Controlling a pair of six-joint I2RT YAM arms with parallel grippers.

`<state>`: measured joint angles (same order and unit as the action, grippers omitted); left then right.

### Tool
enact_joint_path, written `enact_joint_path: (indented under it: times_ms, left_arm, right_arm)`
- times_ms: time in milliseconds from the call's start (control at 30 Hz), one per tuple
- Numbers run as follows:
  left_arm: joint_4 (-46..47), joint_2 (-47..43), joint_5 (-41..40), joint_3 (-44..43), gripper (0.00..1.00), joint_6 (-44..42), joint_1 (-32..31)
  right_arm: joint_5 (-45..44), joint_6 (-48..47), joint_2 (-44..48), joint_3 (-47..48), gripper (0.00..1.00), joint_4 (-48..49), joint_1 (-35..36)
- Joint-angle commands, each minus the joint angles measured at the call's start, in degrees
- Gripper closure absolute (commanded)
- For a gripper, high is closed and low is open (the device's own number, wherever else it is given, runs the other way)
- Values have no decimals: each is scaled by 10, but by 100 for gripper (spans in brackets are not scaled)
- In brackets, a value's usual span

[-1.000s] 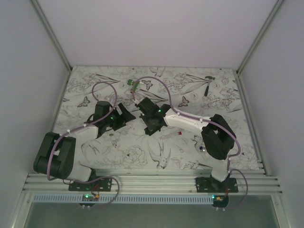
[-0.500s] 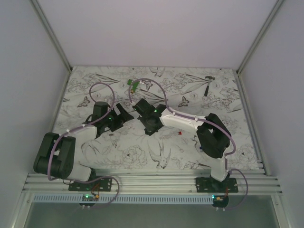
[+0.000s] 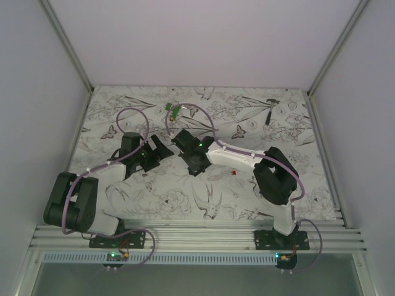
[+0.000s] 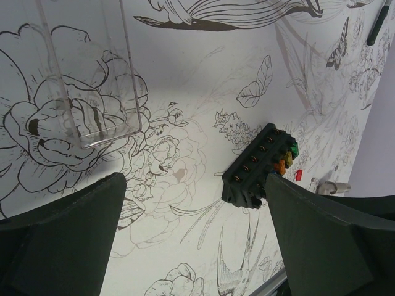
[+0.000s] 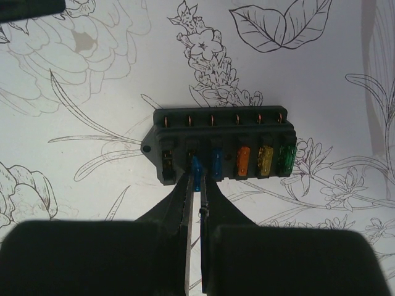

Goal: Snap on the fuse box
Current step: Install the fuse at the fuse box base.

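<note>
Soft even light, faint shadows, right end effector [image 5: 195,185] blurred near lens

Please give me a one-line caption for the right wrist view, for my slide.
Right gripper pinches a blue fuse at a slot of the black fuse box.

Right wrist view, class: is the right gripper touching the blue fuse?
Touching. The right wrist view shows the right gripper pinching the blue fuse at the fuse box.

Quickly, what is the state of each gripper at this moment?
Left gripper: open, holding nothing.
Right gripper: closed on a small blue fuse at the fuse box.
</note>
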<state>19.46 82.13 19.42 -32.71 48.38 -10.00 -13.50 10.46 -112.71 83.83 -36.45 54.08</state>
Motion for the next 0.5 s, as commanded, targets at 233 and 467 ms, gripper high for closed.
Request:
enact_joint_path:
  times_ms: [233,467]
  left_arm:
    - [-9,-4,-1,5,1,1,5]
    - [-9,-4,0,5,0,2,5]
  right_arm:
    - [-12,-15,-29,32,100,-17,14]
    - [-59,-9,-41,41,100,-41,19]
